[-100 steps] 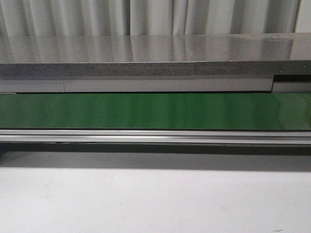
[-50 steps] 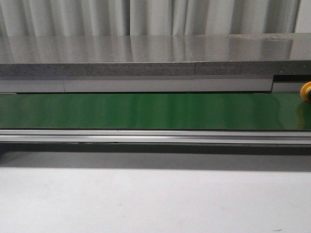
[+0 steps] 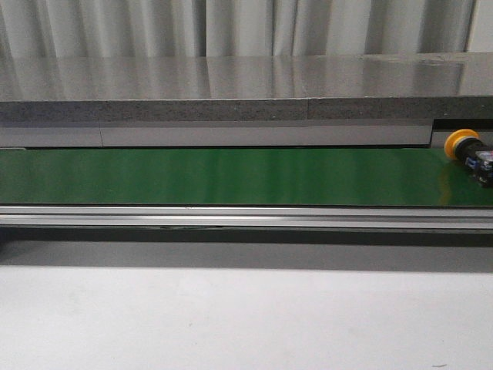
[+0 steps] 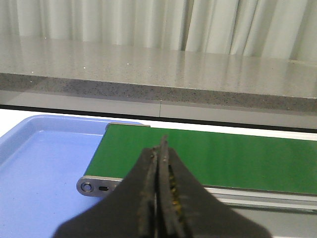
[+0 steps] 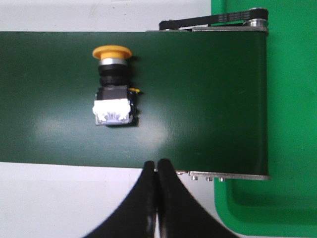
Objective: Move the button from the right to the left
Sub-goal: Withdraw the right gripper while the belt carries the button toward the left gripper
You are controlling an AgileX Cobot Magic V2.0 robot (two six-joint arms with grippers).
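The yellow-capped black push button [image 3: 467,151] has just ridden into view on the green conveyor belt [image 3: 231,176]'s right end. Both black grippers, left [image 4: 159,163] and right [image 5: 157,171], are pressed together, so picking hasn't begun.

Button [image 3: 470,150]: at the far right edge of the front view, its black body partly cut off by the frame.
Button marks: too small to read in the front view.
Green belt [image 3: 231,176]: runs off both sides of the front view.
Blue tray [image 4: 34,168]: cropped at the lower left of the left wrist view.
Green bin [image 5: 292,124]: cropped at the right edge of the right wrist view.
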